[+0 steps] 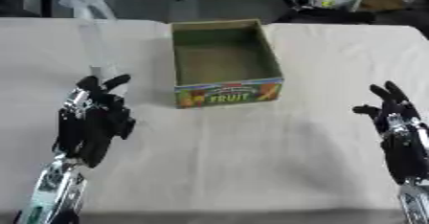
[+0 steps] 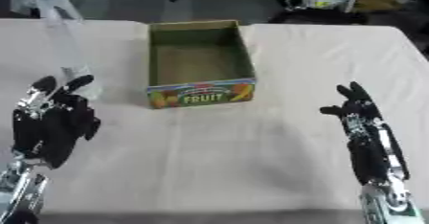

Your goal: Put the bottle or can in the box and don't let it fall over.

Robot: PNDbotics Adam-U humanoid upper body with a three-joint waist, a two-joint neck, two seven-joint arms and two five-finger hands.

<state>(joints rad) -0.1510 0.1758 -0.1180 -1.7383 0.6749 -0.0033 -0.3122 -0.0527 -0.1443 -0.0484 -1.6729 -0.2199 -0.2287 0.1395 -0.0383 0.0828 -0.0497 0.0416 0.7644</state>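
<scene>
A table covered with a pale cloth (image 1: 251, 146) fills the view from above. Near its far middle stands an open cardboard box (image 1: 224, 65), its inside bare and brownish, its near wall printed with pictures of fruit and the word FRUIT. To the left of the box, well apart from it, a tall clear spray bottle (image 1: 92, 36) stands upright on the cloth, its pale trigger head reaching up past the table's far edge. The robot's left hand (image 1: 92, 117), black with silver at the wrist, comes in from the lower left and sits just in front of the bottle's base; its fingers are mostly closed, and whether they hold the bottle cannot be told. The right hand (image 2: 362, 122) rises from the lower right, well away from the box, with fingers straight and spread, thumb out to the side, holding nothing. Beyond the table are dark, blurred shapes on a grey floor.
</scene>
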